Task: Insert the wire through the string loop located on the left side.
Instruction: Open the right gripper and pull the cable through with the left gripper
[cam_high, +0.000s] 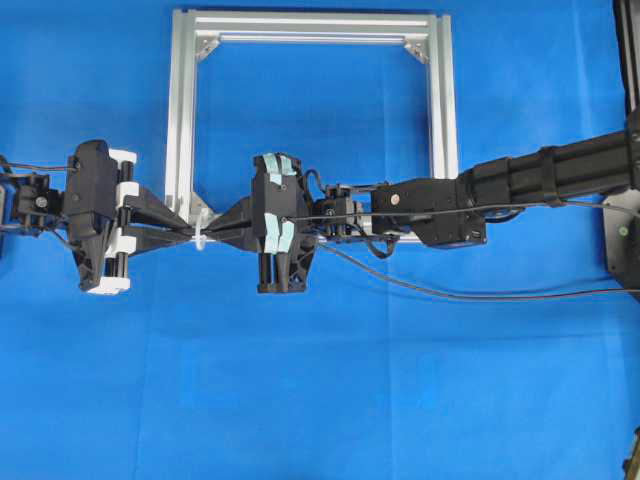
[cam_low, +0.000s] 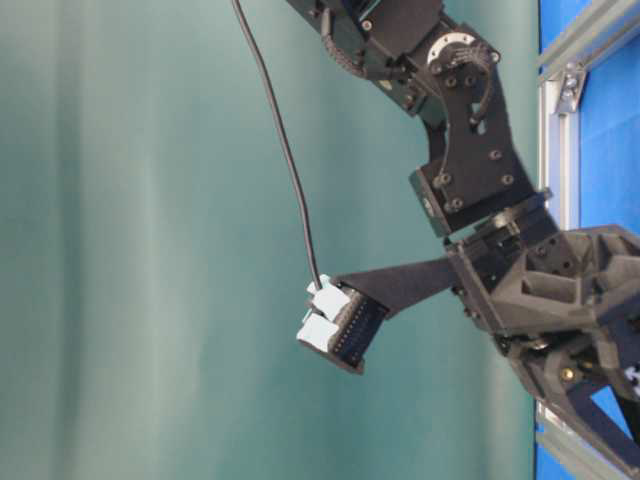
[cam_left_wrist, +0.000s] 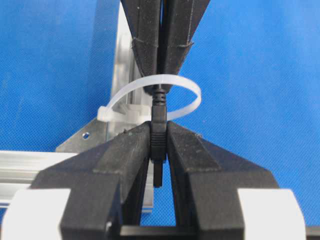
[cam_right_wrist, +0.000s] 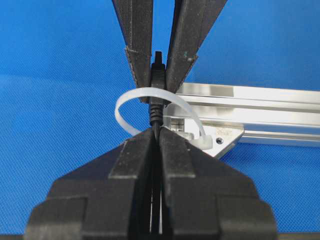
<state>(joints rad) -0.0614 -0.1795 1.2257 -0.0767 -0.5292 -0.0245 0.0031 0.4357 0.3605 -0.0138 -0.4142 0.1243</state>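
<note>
The whitish string loop (cam_left_wrist: 191, 96) hangs from the lower left corner of the aluminium frame (cam_high: 182, 120). The wire's dark plug (cam_left_wrist: 158, 116) passes through the loop, and my left gripper (cam_left_wrist: 158, 132) is shut on the plug's ribbed body on the near side. On the far side, my right gripper (cam_right_wrist: 156, 133) is shut on the thin black wire (cam_right_wrist: 156, 117) just behind the plug. In the overhead view the left gripper (cam_high: 188, 231) and the right gripper (cam_high: 218, 233) meet tip to tip at the string loop (cam_high: 200, 240). The wire (cam_high: 450, 290) trails off to the right.
The square aluminium frame lies flat on the blue cloth, with corner brackets (cam_high: 207, 45) inside its corners. Its bottom rail (cam_right_wrist: 260, 107) runs right behind the loop. The right arm (cam_high: 520, 180) stretches across from the right edge.
</note>
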